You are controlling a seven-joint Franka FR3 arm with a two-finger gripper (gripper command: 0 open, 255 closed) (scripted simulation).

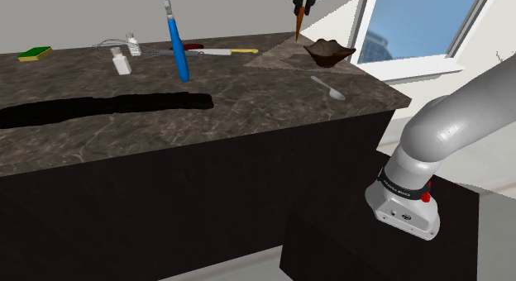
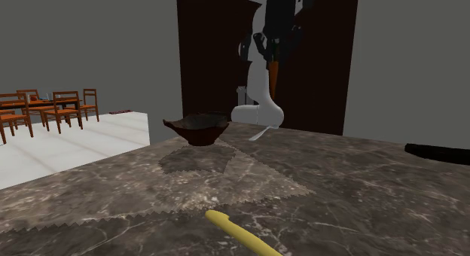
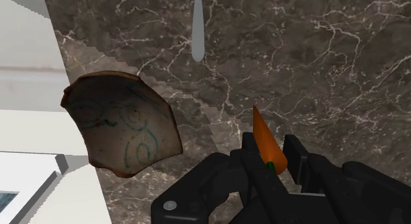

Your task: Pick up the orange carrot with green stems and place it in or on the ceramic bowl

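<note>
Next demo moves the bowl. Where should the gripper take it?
Probably the rim of the bowl, from straight above, pinching its wall: it sits upright and open, and looks too wide to span across.

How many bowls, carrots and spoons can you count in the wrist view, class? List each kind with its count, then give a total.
bowl: 1
carrot: 1
spoon: 1
Total: 3

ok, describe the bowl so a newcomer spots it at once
Find the dark veined counter and go to its corner by the window. The bowl sits there, near a pale spoon. It is the only dish: dark brown, wavy-rimmed, pale inside with blue-green squiggles.
</note>
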